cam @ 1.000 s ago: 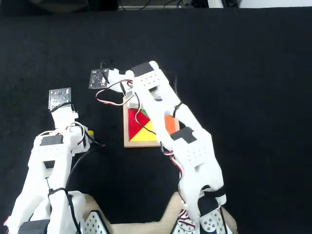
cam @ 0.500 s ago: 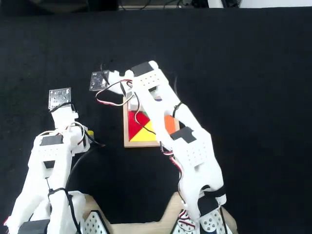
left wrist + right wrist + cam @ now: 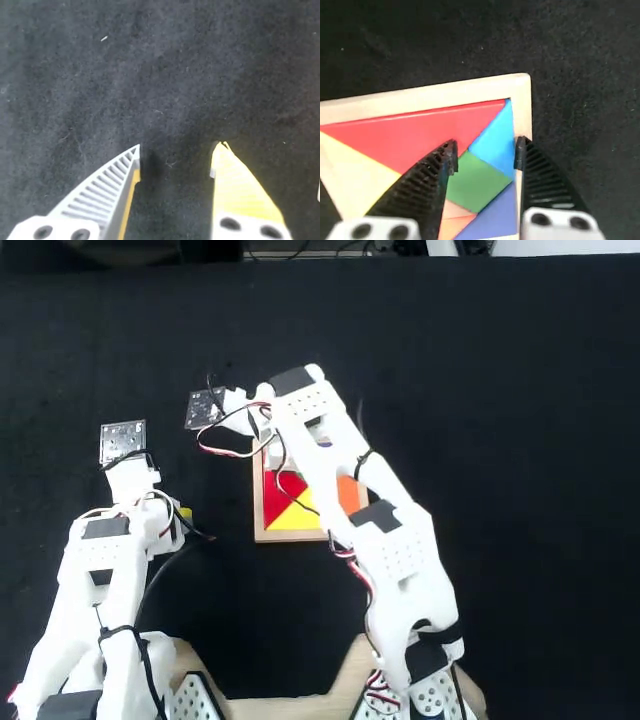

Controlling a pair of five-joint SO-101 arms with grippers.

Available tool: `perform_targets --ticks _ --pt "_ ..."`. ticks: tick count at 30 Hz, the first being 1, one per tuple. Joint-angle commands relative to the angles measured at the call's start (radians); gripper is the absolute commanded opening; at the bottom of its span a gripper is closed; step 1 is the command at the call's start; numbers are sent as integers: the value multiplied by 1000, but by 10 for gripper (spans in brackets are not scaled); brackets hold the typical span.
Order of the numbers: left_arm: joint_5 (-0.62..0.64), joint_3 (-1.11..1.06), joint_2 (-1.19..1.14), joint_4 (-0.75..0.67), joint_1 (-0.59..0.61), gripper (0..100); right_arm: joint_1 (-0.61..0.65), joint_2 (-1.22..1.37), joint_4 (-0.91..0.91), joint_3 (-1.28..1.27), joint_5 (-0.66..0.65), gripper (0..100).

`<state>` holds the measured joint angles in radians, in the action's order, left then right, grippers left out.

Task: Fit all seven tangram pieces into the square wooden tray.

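The square wooden tray [image 3: 258,534] lies mid-table, partly under the right arm, with red [image 3: 272,492], yellow [image 3: 292,518] and orange [image 3: 348,492] pieces showing. In the right wrist view the tray's rim [image 3: 445,94] frames a big red triangle [image 3: 400,135], a light blue triangle [image 3: 495,140], a green square [image 3: 475,182], a dark blue piece [image 3: 492,217], a yellow triangle [image 3: 347,185] and an orange piece [image 3: 452,222]. My right gripper [image 3: 484,150] hangs open just above the light blue triangle, holding nothing. My left gripper [image 3: 175,152] stands open over bare black cloth, left of the tray.
Black cloth [image 3: 500,390] covers the whole table. The left arm [image 3: 105,570] stands at the near left, the right arm [image 3: 385,540] reaches from the near edge over the tray. Wooden arm bases [image 3: 340,690] sit at the front edge.
The right arm's wrist has shifted very slightly to the right over the tray. The left arm has kept still.
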<state>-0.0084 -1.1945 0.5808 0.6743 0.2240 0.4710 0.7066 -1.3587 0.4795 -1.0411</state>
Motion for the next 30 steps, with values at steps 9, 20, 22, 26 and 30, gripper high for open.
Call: perform_targets --ticks 9,20,22,26,30 --pt "9 13 9 -18 8 230 -80 -12 54 90 74 12" --pt "9 13 9 -28 8 230 -44 62 52 90 74 11" --pt "9 7 9 -40 8 230 -41 35 44 90 74 11" --pt "9 5 9 -41 8 230 -78 -111 -55 114 75 11" --pt "9 5 9 -44 8 230 -192 -274 -135 87 152 11"
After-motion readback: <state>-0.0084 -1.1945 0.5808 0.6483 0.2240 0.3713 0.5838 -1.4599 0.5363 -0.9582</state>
